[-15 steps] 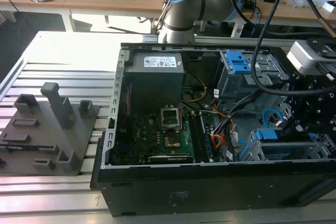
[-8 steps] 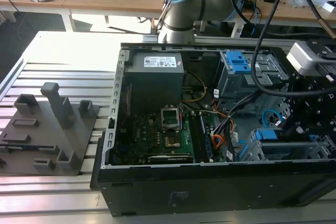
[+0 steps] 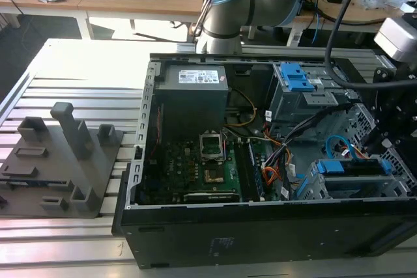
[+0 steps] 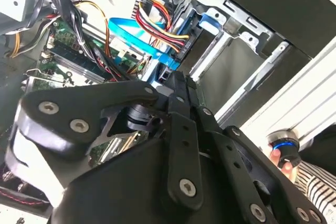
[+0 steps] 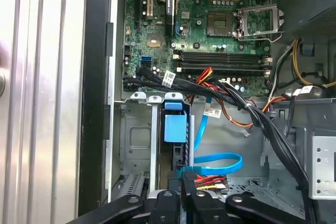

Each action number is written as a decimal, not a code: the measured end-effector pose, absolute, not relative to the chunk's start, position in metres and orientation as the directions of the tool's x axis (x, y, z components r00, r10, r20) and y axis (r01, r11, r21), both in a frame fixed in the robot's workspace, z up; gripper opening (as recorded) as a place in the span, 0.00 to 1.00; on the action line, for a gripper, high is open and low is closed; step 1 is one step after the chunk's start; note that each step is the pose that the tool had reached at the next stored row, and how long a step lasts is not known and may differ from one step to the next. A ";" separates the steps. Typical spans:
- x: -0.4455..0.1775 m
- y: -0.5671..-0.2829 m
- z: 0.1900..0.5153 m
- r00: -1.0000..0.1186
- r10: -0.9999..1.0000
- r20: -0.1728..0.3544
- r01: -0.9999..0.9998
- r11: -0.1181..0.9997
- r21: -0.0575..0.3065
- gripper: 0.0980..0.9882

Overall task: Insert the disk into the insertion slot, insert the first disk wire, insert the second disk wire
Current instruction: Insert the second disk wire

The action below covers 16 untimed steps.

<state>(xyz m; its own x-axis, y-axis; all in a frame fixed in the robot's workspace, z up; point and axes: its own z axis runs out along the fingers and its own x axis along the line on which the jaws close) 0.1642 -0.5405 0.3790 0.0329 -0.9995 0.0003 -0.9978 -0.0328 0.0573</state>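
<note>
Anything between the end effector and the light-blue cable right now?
Nothing visible. The end effector sits right at the end of the light-blue cable beside the disk; the red-and-yellow wires lie alongside, not across.

- The gripper (image 5: pixel 185 182) sits near the height of the case's top rim, fingers drawn together at the disk (image 5: pixel 175 124) edge inside the slot (image 5: pixel 137 140).
- The light-blue wire (image 5: pixel 220 160) loops just beside the fingers, with a red-yellow wire bundle (image 5: pixel 210 182) touching them.
- A thick black cable bundle (image 5: pixel 262 124) crosses above the slot, barring the way from the motherboard (image 5: pixel 210 30).
- The case wall (image 5: pixel 97 103) closes off the slot's far side.
- Bare metal floor (image 5: pixel 236 135) beyond the loop stays free.
</note>
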 end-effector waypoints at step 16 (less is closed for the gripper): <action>0.164 -0.540 0.409 0.033 -0.999 0.000 -0.998 -0.033 0.057 0.01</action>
